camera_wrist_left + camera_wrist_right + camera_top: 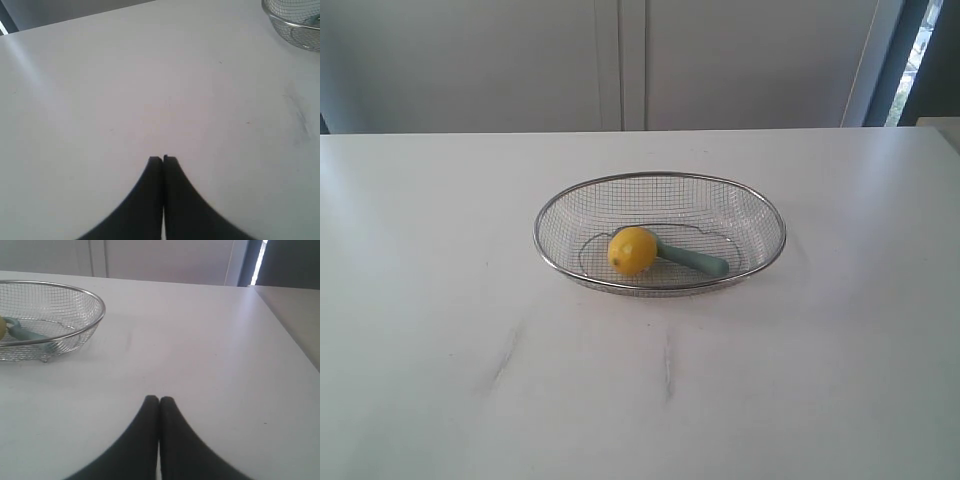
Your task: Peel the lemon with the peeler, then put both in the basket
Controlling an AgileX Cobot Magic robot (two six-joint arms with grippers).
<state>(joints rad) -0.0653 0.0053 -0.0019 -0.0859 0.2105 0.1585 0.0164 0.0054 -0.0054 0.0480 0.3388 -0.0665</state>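
Observation:
The yellow lemon (632, 250) lies inside the wire-mesh basket (660, 178) at the middle of the white table. The teal peeler (693, 261) lies in the basket too, its handle pointing right and its blade head hidden behind the lemon. Neither gripper shows in the exterior view. My left gripper (163, 158) is shut with nothing held, over bare table, with the basket (280, 20) off at a corner. My right gripper (159, 399) is shut and empty too; the basket (95, 300), peeler (30, 335) and an edge of the lemon (2, 328) lie well away from it.
The white table (440, 300) carries faint grey scuff marks (667, 365) in front of the basket. A pale wall with cabinet seams stands behind the far edge. The table's right edge (280, 320) shows in the right wrist view.

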